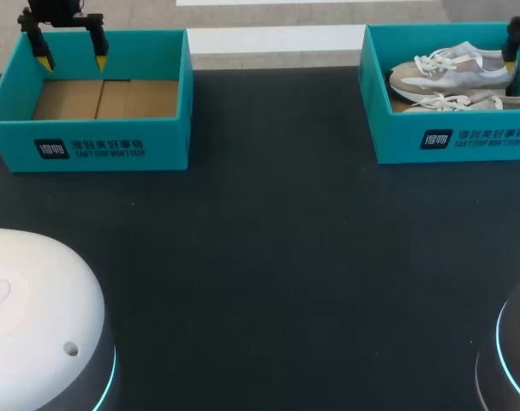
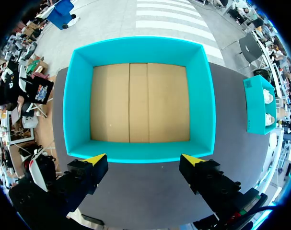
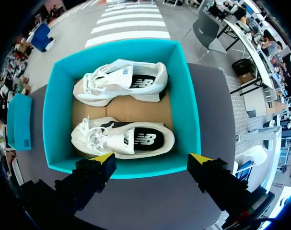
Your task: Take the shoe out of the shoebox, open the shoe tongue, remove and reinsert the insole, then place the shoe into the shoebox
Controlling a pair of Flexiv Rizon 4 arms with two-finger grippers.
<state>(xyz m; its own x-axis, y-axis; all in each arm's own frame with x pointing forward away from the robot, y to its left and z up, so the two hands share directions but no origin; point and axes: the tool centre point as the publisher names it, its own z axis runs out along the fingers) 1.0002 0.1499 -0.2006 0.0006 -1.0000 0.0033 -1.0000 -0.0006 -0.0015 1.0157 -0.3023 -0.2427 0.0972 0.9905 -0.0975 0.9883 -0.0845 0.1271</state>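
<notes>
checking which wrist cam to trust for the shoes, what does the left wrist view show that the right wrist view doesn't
Left wrist view only: the empty shoebox from above, its bare cardboard floor ahead of the left gripper, fingers open. Right wrist view only: the full shoebox from above, with two white shoes, the far shoe and the near shoe, lying side by side ahead of the right gripper, fingers open. Both: the dark table, and the other arm's box, small, off to one side.
</notes>
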